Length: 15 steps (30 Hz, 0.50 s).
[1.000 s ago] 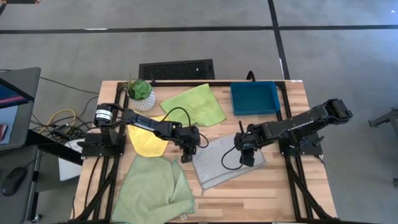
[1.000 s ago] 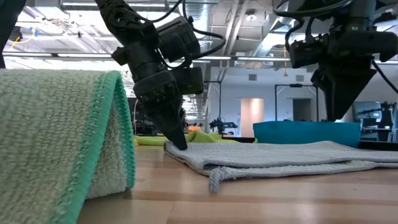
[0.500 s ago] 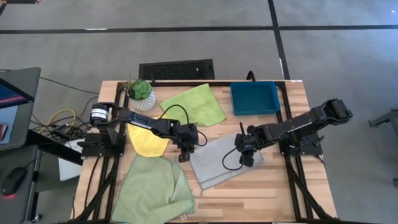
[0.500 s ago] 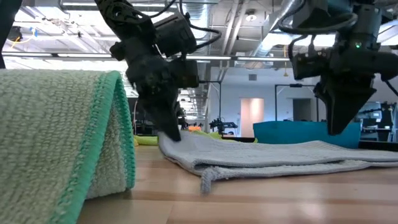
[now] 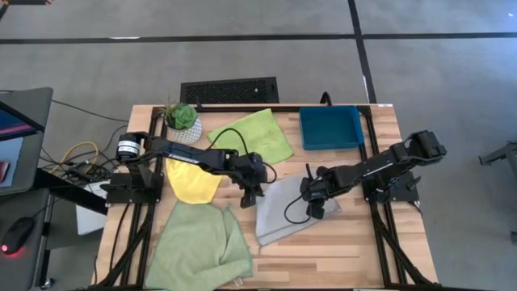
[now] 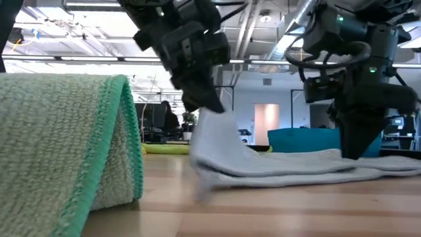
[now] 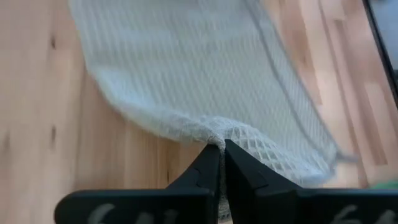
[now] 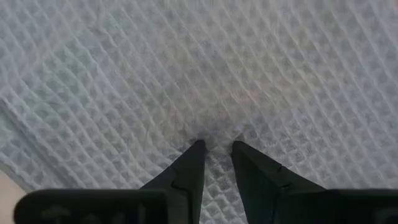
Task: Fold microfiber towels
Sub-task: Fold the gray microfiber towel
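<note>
On the wooden table, left gripper clenched on grey towel, right gripper pinching it, open-plan room behind.

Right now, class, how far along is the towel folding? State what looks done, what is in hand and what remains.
Done: the pale green towel looks folded over.
In hand: the left gripper is shut on the grey towel's edge, lifting it; the right gripper presses its fingertips into the same cloth.
Left: the yellow towel and lime green towel lie unfolded.

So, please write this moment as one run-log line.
left gripper: shut on grey towel edge, lifted | right gripper: pressing towel
</note>
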Each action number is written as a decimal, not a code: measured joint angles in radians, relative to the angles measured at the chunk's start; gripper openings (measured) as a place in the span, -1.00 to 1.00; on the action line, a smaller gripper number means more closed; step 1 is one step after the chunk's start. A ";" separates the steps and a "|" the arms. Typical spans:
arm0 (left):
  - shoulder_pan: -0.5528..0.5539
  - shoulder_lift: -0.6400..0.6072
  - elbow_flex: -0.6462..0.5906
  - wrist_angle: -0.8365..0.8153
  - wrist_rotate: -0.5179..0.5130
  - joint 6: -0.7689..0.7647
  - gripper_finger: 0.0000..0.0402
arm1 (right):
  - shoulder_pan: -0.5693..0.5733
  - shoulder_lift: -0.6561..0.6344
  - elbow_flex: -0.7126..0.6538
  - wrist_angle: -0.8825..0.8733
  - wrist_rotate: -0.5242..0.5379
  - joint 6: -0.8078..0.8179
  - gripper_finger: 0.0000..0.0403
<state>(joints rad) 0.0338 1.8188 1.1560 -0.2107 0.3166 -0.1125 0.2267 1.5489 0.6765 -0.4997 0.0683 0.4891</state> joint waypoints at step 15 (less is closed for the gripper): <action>0.004 0.157 0.217 0.105 -0.015 -0.014 -1.00 | 0.005 -0.061 -0.014 -0.020 0.041 -0.001 -0.45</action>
<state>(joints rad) 0.0376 1.9756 1.3730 -0.1059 0.3016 -0.1261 0.2314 1.4879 0.6624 -0.5201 0.1093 0.4885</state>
